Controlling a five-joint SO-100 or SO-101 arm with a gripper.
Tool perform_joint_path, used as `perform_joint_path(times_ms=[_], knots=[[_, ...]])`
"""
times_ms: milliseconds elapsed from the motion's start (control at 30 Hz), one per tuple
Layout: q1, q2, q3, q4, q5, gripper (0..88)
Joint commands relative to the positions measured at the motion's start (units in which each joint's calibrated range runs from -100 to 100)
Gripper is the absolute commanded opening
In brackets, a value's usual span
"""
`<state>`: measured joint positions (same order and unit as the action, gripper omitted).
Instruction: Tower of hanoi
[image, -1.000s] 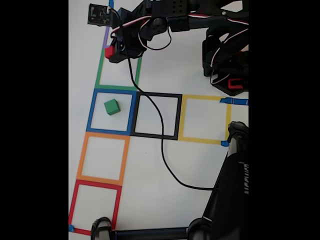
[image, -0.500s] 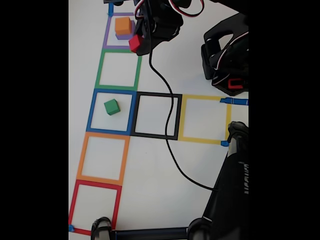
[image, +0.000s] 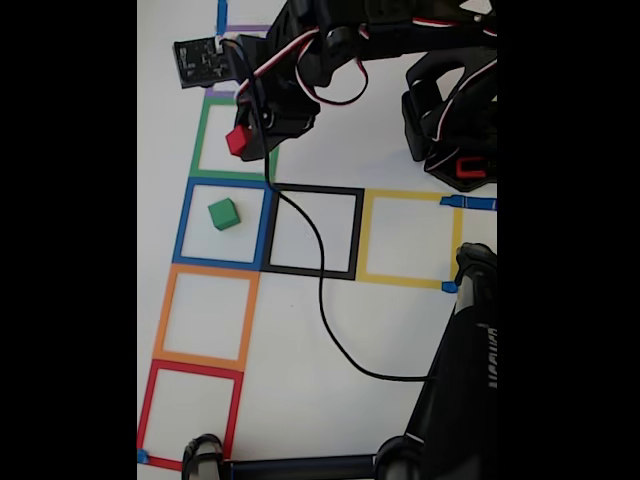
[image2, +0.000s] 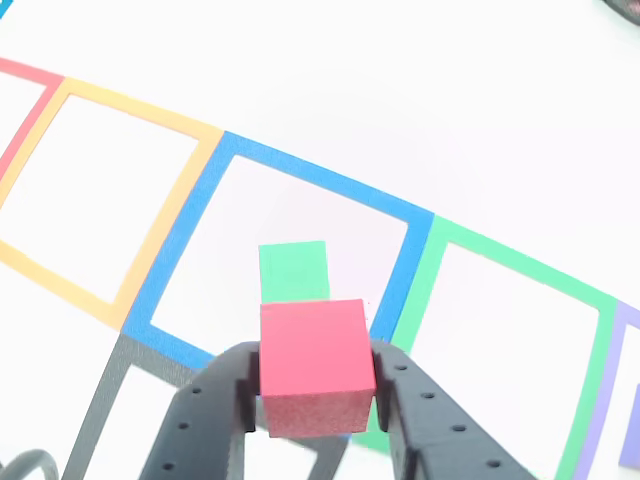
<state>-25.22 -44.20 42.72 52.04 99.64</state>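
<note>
My gripper (image: 240, 140) is shut on a small red cube (image: 238, 139), held in the air over the green-taped square (image: 202, 140) in the fixed view. In the other view the red cube (image2: 315, 365) sits clamped between the two black fingers (image2: 205, 420), gripper (image2: 315, 395). A green cube (image: 224, 213) rests inside the blue-taped square (image: 184, 222), below the gripper in the fixed view. The same green cube (image2: 293, 271) shows just beyond the red one, inside the blue square (image2: 180, 240).
Taped squares run down the white table: purple, green, blue, orange (image: 162, 315), red (image: 148, 415); black (image: 355, 235) and yellow (image: 455, 240) lie right of blue. A black cable (image: 325, 300) trails across the black square. The arm base (image: 455, 110) and a dark stand (image: 460, 390) occupy the right.
The gripper has swung down from beside the purple square to over the green square, still holding the red cube. The orange cube seen earlier on the purple square is now covered by the arm.
</note>
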Motion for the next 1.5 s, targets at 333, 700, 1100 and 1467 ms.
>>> perform_joint_path(times_ms=[333, 700, 1100, 1467], knots=[[-2.49, 16.62, 19.83, -48.63, 0.36, 5.3], [-1.53, 32.12, 18.55, -65.31, 0.36, 5.5], [-0.86, 40.68, 16.65, -71.87, 0.36, 5.7], [-1.63, 41.98, 17.19, -73.41, 0.36, 5.7]])
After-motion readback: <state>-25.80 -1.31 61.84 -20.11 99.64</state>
